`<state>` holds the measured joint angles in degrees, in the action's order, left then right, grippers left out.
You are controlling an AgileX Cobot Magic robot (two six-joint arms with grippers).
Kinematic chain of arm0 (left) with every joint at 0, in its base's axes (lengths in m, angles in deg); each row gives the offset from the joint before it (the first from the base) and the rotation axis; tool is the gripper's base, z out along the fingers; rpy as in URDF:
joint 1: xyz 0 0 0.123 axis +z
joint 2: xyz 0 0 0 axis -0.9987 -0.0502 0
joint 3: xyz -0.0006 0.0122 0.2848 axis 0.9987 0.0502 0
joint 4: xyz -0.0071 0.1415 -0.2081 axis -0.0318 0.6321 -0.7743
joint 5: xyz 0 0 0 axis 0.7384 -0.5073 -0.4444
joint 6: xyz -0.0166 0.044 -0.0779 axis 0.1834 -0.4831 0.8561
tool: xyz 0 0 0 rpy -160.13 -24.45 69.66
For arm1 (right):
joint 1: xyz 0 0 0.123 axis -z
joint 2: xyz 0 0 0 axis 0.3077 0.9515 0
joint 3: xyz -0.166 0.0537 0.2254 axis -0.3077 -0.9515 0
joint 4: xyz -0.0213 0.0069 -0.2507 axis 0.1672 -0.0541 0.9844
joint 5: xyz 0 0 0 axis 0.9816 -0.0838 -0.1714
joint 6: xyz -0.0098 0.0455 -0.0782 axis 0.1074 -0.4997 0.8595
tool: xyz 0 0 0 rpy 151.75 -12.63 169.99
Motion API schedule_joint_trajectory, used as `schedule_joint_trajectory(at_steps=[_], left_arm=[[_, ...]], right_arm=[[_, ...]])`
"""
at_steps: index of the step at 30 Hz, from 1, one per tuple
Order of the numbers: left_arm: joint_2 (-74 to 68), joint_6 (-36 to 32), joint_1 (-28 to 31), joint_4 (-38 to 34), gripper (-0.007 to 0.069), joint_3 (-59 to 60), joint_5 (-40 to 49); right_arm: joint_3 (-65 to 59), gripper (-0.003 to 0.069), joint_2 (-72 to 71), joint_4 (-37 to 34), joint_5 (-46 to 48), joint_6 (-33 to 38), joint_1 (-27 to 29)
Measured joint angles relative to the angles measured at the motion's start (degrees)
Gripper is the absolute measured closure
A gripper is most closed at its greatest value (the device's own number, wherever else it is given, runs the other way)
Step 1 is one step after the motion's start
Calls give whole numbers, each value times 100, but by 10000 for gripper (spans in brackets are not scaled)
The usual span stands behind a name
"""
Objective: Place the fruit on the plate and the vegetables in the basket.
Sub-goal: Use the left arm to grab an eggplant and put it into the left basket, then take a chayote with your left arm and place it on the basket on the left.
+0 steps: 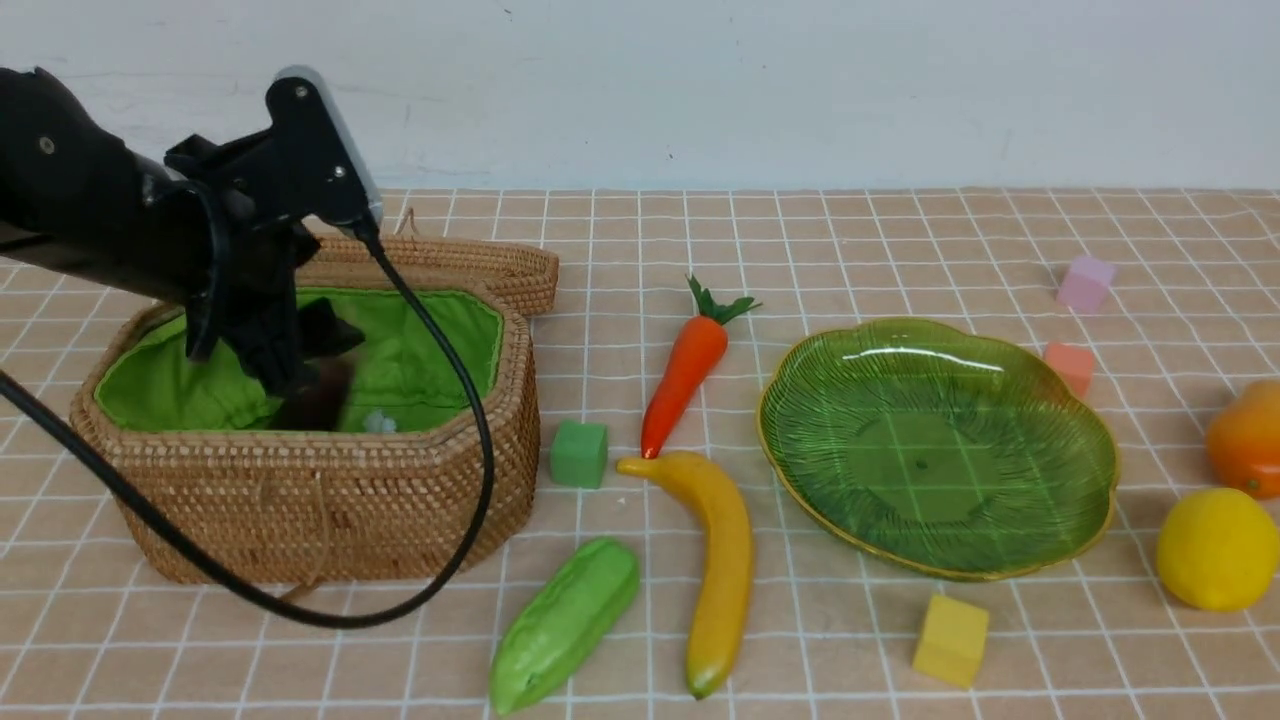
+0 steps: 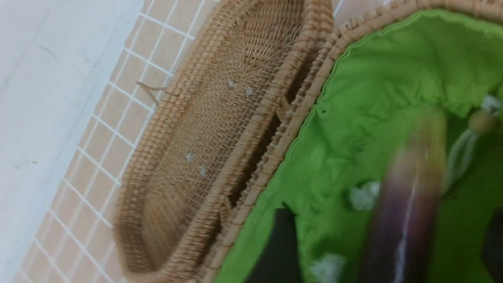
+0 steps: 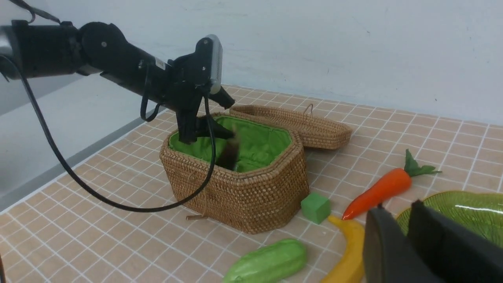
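Three fruits, a curved banana point(image 1: 725, 560), round lemon point(image 1: 1215, 548) and oval mango point(image 1: 1245, 440), lie on the tabletop point(image 1: 900, 230) beside one ribbed green glass plate point(image 1: 940, 440). Of three vegetables, carrot point(image 1: 685, 375) and ridged gourd point(image 1: 565, 625) lie outside one woven basket point(image 1: 330, 500); the glossy eggplant point(image 2: 404, 220), blurred, is inside between the spread left fingers point(image 2: 281, 243), touching neither. The right fingers point(image 3: 387, 251) are slightly open, empty

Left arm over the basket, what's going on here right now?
The left claw hangs inside the open basket, jaws apart. The purple eggplant is blurred between them, apparently dropping onto the green lining. The carrot and green gourd lie on the table, not yet in the basket. The banana, lemon and orange fruit are all outside the plate, which holds nothing. The right claw looks slightly open and empty.
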<state>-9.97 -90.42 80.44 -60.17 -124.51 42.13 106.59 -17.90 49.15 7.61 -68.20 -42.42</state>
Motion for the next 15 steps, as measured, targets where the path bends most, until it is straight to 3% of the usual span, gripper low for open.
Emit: schedule_joint_trajectory(at_steps=[4, 6, 9, 10, 12, 13, 15], left_arm=[[308, 705, -22, -637, -15, 0, 290], [537, 1407, -148, -999, 61, -2, 388], [904, 2518, -863, -1086, 287, -21, 789], [976, 3099, -1266, -902, 418, -28, 1068], [994, 3805, -1768, -604, 538, -28, 1450], [949, 4579, -2264, -212, 613, -28, 1855], [871, 5121, -2584, 100, 637, -28, 2093]], right_arm=[[0, 539, 0, 0, 123, 0, 0], [6, 539, 0, 0, 387, 0, 0], [60, 539, 0, 6, 970, -18, 0], [89, 539, 0, 6, 1217, -18, 0], [124, 539, 0, 6, 1433, -18, 0], [132, 539, 0, 6, 1561, -18, 0], [132, 539, 0, 6, 1650, -22, 0]])
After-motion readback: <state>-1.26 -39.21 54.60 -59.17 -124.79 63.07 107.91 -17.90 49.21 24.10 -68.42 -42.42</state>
